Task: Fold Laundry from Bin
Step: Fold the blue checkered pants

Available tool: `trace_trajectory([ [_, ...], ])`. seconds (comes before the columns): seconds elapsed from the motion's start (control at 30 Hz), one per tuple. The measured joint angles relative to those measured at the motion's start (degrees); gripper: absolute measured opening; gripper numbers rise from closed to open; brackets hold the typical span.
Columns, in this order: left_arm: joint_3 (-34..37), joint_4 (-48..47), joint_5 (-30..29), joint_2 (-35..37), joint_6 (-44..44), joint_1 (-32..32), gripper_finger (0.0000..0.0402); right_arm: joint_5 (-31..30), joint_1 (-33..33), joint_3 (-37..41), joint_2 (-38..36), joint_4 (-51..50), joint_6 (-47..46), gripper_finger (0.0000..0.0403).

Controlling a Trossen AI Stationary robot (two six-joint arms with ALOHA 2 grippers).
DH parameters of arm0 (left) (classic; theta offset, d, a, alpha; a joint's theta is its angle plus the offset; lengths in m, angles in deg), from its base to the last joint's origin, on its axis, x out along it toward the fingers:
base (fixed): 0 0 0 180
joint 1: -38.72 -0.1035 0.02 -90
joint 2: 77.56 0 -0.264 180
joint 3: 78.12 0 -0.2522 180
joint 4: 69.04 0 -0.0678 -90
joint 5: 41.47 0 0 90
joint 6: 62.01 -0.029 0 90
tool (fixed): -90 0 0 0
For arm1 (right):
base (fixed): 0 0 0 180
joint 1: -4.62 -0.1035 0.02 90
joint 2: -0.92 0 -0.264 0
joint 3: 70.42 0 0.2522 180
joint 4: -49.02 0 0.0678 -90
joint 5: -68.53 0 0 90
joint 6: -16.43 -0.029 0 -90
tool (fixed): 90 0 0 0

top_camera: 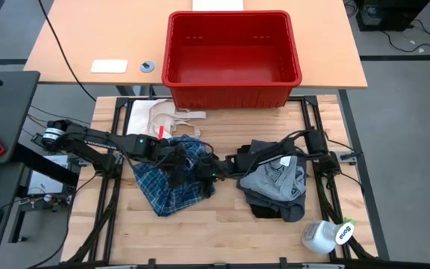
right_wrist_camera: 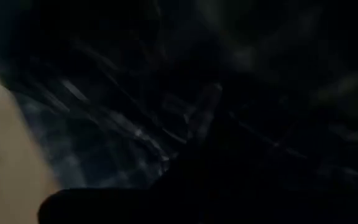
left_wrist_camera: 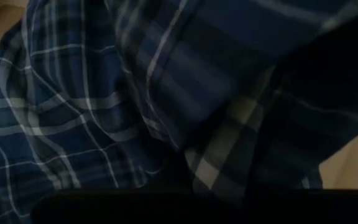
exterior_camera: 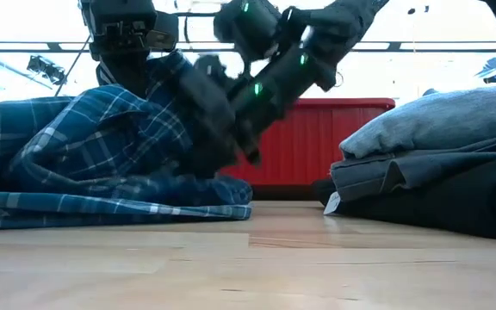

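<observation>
We have the plaid shirt (top_camera: 172, 179) bunched on the desk (top_camera: 222, 232), in front of the red bin (top_camera: 232, 58). Our left gripper (top_camera: 176, 163) and right gripper (top_camera: 209, 170) both reach into it, jaws pressed together pinching its cloth. Folded grey garments (top_camera: 278, 183) lie stacked just beside it.

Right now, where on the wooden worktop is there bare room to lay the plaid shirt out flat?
Bare wood runs along the near edge, between the plaid shirt and the white bottle. A narrower strip lies between the red bin and the stacked grey clothes. The middle is crowded: both arms meet at the shirt, and the cream cloth fills the far left corner.
</observation>
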State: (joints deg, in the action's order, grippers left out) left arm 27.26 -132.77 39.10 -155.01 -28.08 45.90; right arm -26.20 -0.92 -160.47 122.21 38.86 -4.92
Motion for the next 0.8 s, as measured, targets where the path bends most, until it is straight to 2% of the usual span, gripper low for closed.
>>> trace_trajectory([
  [0.2, 0.0, -0.1, 0.0, 0.0, -0.02, 0.01, 0.0013, 0.52, -0.51, -0.11, -5.48, -1.51, -2.52, 0.0012],
  [0.4, 0.0, 0.04, -0.06, 0.0, -0.06, -0.37, 0.0013, 6.48, -1.71, -0.11, -9.47, -4.02, -7.53, 0.0005],
  [0.53, -0.04, 0.21, -0.21, 0.0, -0.08, -1.41, 0.0013, 7.06, -3.13, -0.11, -12.04, -5.04, -9.92, 0.0006],
  [0.8, -0.04, 2.93, -0.19, 0.0, -1.77, -1.92, 0.0013, 11.65, -4.88, -0.13, -11.85, -6.43, -9.8, 0.0007],
])
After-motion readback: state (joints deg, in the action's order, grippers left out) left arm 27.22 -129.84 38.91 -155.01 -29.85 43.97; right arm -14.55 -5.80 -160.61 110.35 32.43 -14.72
